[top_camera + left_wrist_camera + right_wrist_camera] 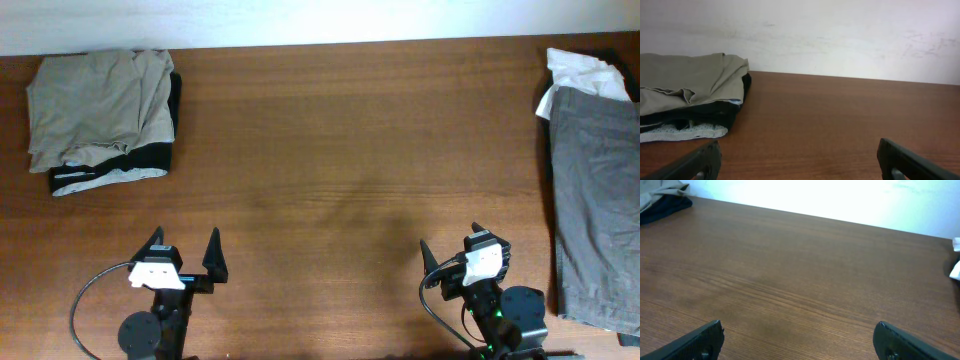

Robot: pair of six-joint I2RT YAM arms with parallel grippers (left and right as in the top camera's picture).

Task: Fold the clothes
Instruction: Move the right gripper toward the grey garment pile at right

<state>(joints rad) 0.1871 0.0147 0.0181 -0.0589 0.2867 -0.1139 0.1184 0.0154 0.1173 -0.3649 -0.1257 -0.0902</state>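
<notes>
A folded stack of clothes lies at the far left: a beige garment (95, 100) on top of a black one with white trim (110, 172). It also shows in the left wrist view (685, 82). Grey-olive shorts (595, 200) lie flat along the right edge with a white shirt (585, 72) beneath their far end. My left gripper (184, 248) is open and empty near the front edge, left of centre. My right gripper (450, 243) is open and empty near the front edge, right of centre. Both are far from any garment.
The brown wooden table (350, 150) runs to a white wall at the back. A grey cable (90, 295) loops by the left arm's base. A white scrap of the shirt (956, 270) shows at the right edge of the right wrist view.
</notes>
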